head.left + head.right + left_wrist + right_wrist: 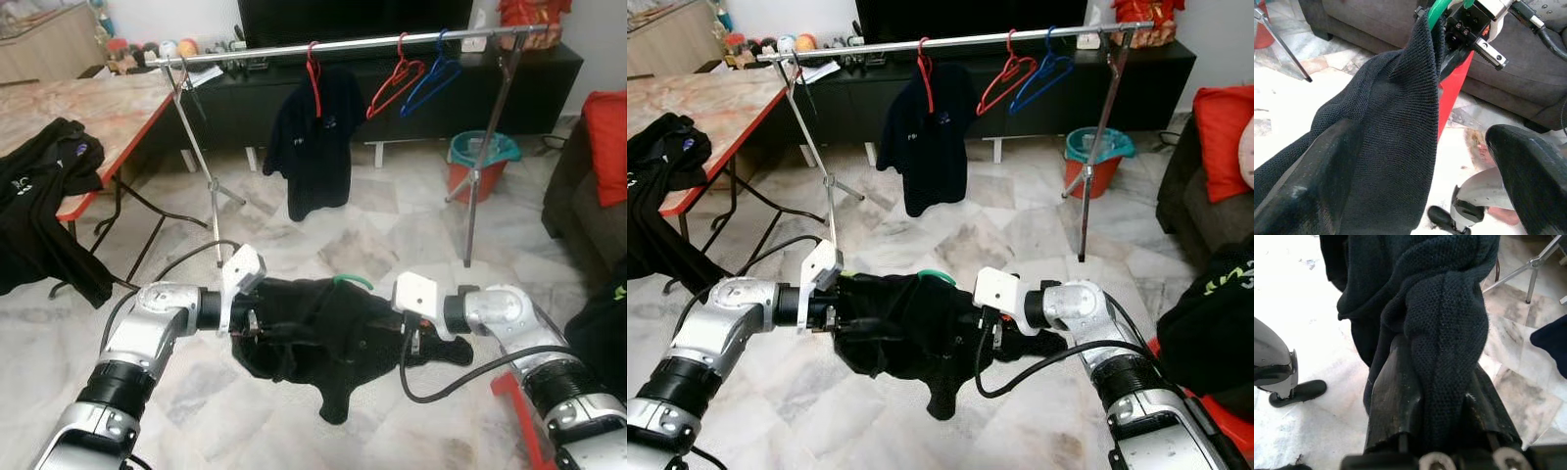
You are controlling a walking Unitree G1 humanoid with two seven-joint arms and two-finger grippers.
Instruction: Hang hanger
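Carry step: left gripper (257, 323) fingers spread around, right gripper (416, 338) clamped on, black knit shirt (323, 338) with green plastic hanger (353, 281), lower centre; next lift to silver rail (343, 45), top.

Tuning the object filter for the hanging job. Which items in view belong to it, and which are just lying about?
In play:
- black shirt on a green hanger, held by right gripper
- clothes rail

Lying about:
- hung black shirt
- bare red hanger and blue hanger
- table with dark clothes
- bucket
- sofa
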